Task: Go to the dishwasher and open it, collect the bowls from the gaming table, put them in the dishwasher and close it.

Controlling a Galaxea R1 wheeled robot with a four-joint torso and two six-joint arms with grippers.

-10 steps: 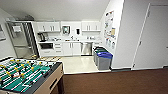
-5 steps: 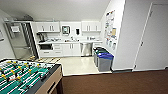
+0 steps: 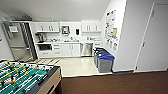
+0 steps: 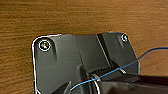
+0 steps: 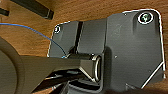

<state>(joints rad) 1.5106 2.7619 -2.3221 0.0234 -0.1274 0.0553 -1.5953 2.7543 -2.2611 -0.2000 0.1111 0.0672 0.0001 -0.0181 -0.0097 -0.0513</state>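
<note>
The kitchen view has spread slightly outward as the robot drives, the dishwasher [image 3: 86,49] under the worktop in about the same place; neither claw's grip can be told.

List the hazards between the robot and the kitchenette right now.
The dishwasher sits at the far counter, and the blue-lidded bins stand just beside the path to it; drifting right could clip them. The foosball table corner juts out close on the left. The change from dark carpet to pale floor might jolt the wheels.
</note>
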